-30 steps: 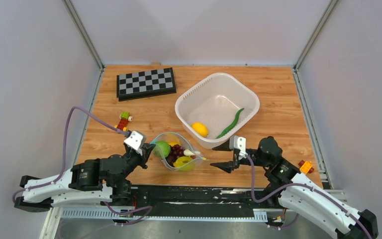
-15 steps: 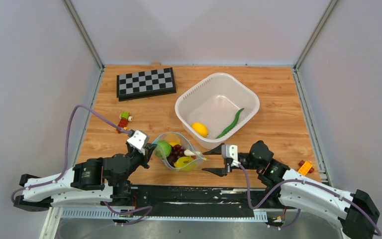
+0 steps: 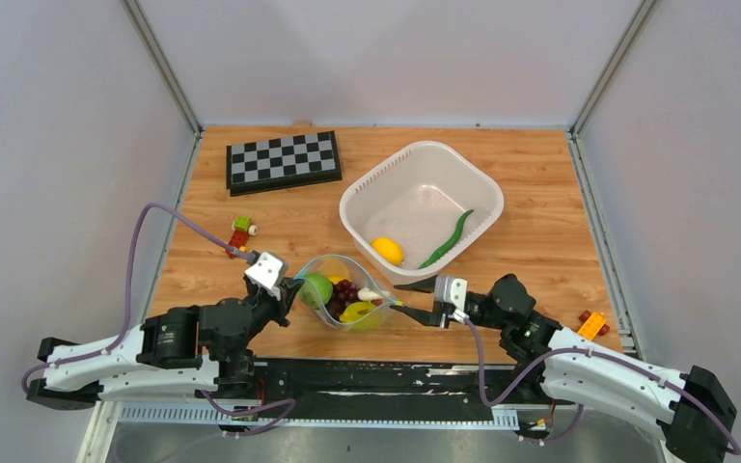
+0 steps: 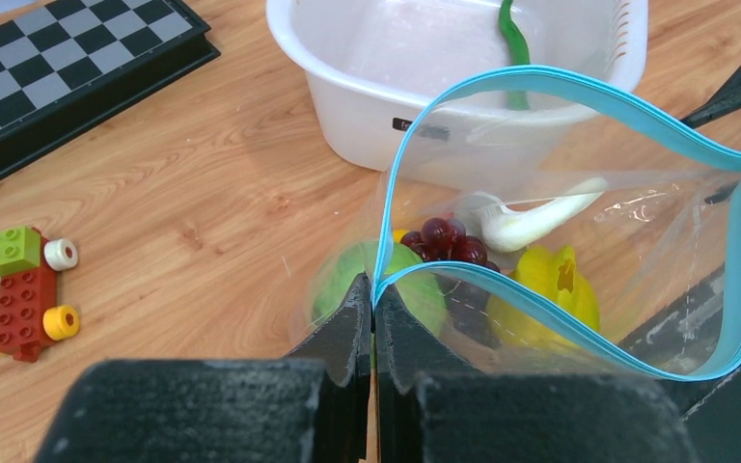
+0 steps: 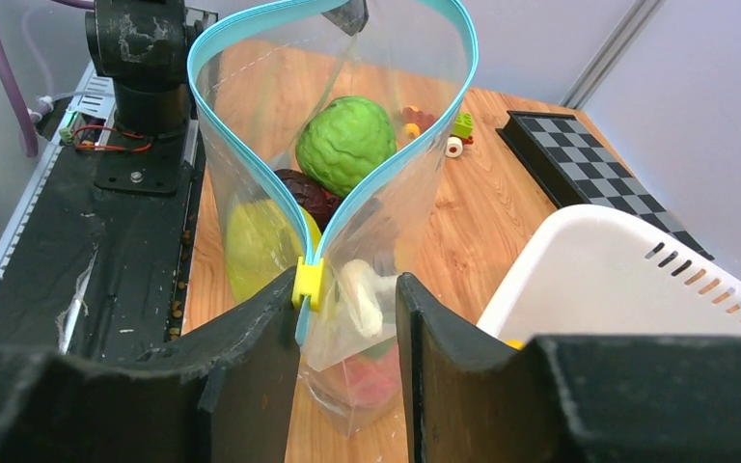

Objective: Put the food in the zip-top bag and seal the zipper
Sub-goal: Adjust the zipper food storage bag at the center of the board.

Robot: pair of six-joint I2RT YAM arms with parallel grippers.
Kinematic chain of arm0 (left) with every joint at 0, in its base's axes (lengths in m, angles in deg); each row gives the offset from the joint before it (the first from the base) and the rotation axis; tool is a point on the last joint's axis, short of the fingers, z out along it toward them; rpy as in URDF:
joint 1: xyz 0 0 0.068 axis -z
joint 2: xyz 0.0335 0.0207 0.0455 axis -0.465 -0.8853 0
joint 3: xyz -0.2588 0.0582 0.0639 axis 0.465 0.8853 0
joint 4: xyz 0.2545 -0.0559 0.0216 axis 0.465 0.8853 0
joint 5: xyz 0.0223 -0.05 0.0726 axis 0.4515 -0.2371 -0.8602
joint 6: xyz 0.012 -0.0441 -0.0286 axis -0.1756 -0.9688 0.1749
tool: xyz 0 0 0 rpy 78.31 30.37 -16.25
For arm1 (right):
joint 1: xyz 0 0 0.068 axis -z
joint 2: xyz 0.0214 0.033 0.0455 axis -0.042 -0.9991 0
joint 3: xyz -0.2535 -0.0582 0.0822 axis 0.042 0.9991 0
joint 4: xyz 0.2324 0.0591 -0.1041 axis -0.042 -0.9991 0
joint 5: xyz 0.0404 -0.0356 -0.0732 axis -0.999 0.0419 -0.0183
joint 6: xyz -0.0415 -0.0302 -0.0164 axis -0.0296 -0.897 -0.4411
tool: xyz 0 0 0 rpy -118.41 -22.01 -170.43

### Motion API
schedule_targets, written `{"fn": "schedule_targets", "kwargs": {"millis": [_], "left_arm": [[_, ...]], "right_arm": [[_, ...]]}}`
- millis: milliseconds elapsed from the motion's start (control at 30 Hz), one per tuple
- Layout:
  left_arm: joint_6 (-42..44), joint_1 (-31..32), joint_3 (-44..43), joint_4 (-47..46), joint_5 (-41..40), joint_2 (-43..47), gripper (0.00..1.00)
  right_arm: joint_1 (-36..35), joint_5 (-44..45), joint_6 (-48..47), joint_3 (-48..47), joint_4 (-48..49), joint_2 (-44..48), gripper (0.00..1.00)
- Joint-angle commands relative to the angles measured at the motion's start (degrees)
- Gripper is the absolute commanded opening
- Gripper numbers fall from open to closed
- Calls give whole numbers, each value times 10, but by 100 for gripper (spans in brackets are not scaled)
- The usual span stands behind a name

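Note:
The clear zip-top bag (image 3: pixel 343 289) stands open in front of the white basket, its teal-blue zipper (image 4: pixel 579 92) spread in a loop. Inside are a green cabbage (image 5: pixel 345 143), purple grapes (image 4: pixel 449 239) and a yellow lemon (image 4: pixel 545 289). My left gripper (image 4: pixel 374 294) is shut on the zipper's left corner; it also shows in the top view (image 3: pixel 292 287). My right gripper (image 5: pixel 347 285) is open, its jaws on either side of the bag's right end by the yellow slider (image 5: pixel 309 283); it also shows in the top view (image 3: pixel 396 297). Another lemon (image 3: pixel 387 251) and a green chili (image 3: pixel 449 238) lie in the basket.
The white perforated basket (image 3: pixel 482 188) sits just behind the bag. A chessboard (image 3: pixel 283 160) lies at the back left. Toy blocks (image 3: pixel 240 234) lie left of the bag, and another block (image 3: pixel 591 323) lies by the right arm.
My right gripper has moved left to the bag, and its open jaws now straddle the slider end. My left gripper still holds the zipper corner.

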Motion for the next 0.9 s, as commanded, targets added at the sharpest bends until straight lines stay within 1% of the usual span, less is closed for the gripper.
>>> {"fn": "schedule_targets", "kwargs": {"millis": [0,167,300,367,400,500,600,667,733,800,867], "left_arm": [[-16,0,-25,-9,-13,14,0],[-19,1,-22,-6,-16,24,0],[-22,0,-20,-5,-16,23,0],[-22,0,-19,-5,-16,23,0],[-23,1,-19,-6,-15,22,0],[-22,0,-19,-7,-15,22,0],[-23,0,-19,-5,-15,22,0],[-25,0,-18,-4,-15,22,0],[-26,0,-18,-3,-15,22,0],[-26,1,-19,-4,-16,22,0],[-26,0,-20,-4,-17,21,0]], "right_arm": [[-3,-14,-17,-2,8,4,40],[-3,-15,-29,-8,-17,-3,41],[-3,-7,-40,-8,-28,-14,47],[-3,-3,-43,-5,-25,-16,48],[-3,-2,-44,-4,-23,-16,46],[-3,-10,-37,-1,1,-16,37],[-3,-15,-27,0,17,-15,32],[-3,-18,-28,-1,13,-14,30],[-3,-14,-34,-2,2,-14,24],[-3,-7,-40,-6,-15,-12,21],[-3,-4,-45,-8,-30,-8,16]]}}
